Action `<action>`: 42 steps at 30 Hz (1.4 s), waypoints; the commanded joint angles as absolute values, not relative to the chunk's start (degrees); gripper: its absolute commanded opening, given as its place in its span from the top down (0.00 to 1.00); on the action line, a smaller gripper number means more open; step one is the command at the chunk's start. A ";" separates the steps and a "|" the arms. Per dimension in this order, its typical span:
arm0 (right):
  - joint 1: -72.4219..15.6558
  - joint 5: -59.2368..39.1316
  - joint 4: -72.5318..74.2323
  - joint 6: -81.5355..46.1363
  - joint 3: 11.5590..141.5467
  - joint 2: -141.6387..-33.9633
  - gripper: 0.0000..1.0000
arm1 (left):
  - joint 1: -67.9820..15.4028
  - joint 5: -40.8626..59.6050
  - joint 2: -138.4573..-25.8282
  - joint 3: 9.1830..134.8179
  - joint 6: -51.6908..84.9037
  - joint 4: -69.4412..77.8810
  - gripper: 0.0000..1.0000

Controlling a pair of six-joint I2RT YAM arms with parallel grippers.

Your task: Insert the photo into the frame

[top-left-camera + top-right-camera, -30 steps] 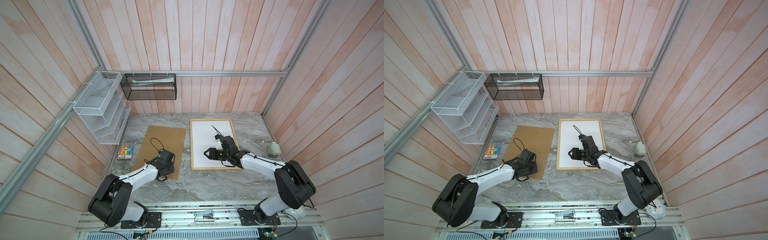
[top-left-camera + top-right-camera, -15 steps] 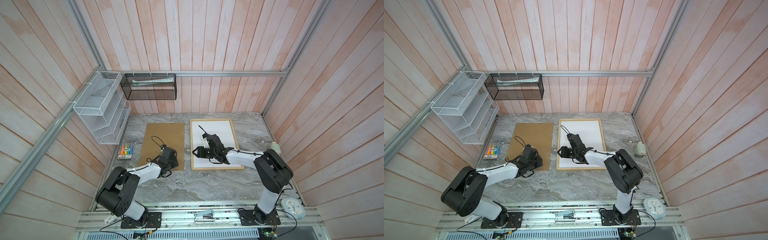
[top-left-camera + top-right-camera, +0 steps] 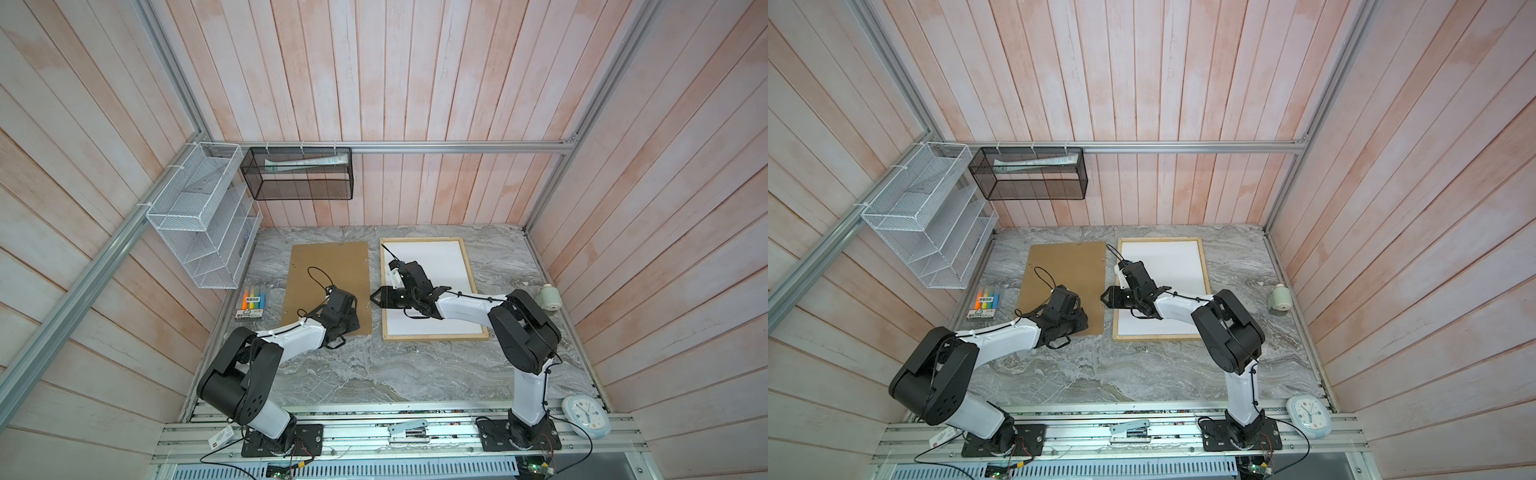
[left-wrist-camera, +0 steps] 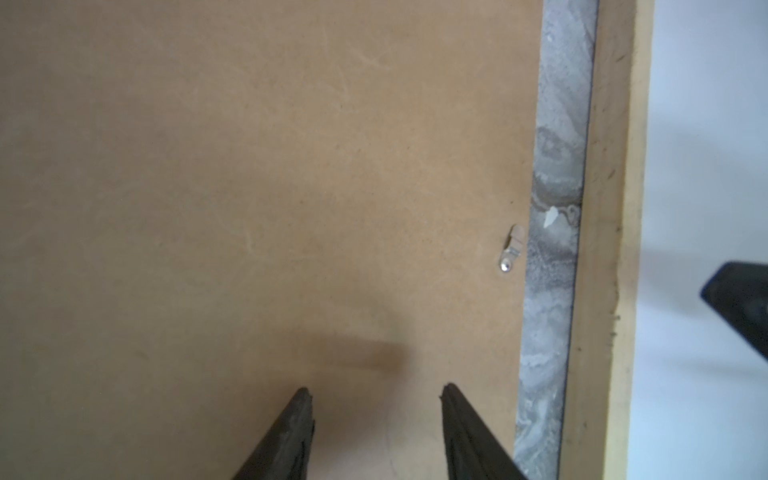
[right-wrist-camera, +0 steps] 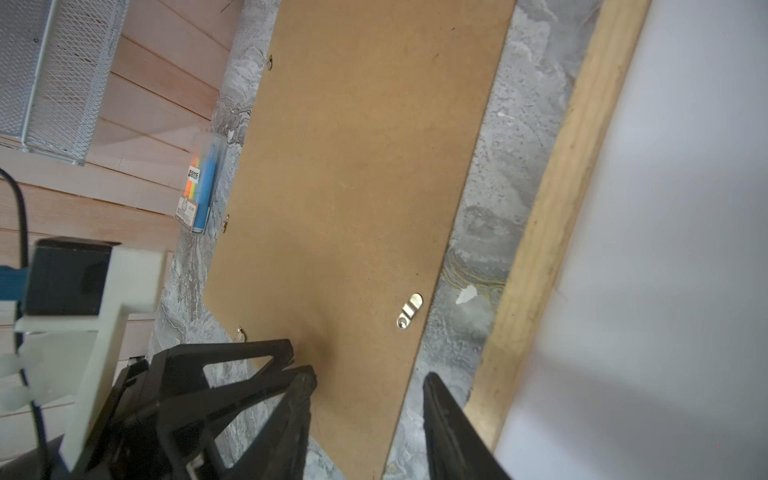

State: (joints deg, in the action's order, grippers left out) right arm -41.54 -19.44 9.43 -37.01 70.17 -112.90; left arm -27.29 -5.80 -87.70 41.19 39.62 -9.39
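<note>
The frame (image 3: 476,286) of pale wood lies flat at the back right of the marble top, filled by a plain white sheet (image 3: 440,266). The photo is not in view. To its left lies a brown backing board (image 3: 320,266) with small metal clips (image 4: 510,249). My left gripper (image 3: 347,311) (image 4: 376,388) hangs open over the board's near right part, with nothing between its fingers. My right gripper (image 3: 374,297) (image 5: 369,374) reaches left over the frame's left strip (image 5: 552,216). It is open and empty, astride the board's right edge and the marble gap.
A pack of coloured highlighters (image 3: 253,302) lies left of the board. A white wire rack (image 3: 203,216) and a black mesh basket (image 3: 299,172) hang on the walls. A pale green object (image 3: 548,297) sits at the right wall and a clock (image 3: 586,422) by the near rail.
The brown board has turned from skewed to square beside the frame. My right gripper moved left, from over the white sheet to the frame's left edge. My left gripper shifted right along the board.
</note>
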 commanded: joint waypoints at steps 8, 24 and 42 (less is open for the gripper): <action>-43.51 -18.44 6.34 -37.18 75.98 -118.26 0.55 | -20.48 -9.32 -79.71 42.83 34.10 -18.70 0.44; -43.86 -18.74 -5.65 -37.82 84.27 -122.57 0.54 | -3.76 -6.71 -75.43 38.01 29.97 -17.15 0.37; -45.77 -18.63 -18.13 -39.24 85.05 -121.63 0.50 | 6.42 -7.04 -84.10 41.53 23.24 -14.29 0.34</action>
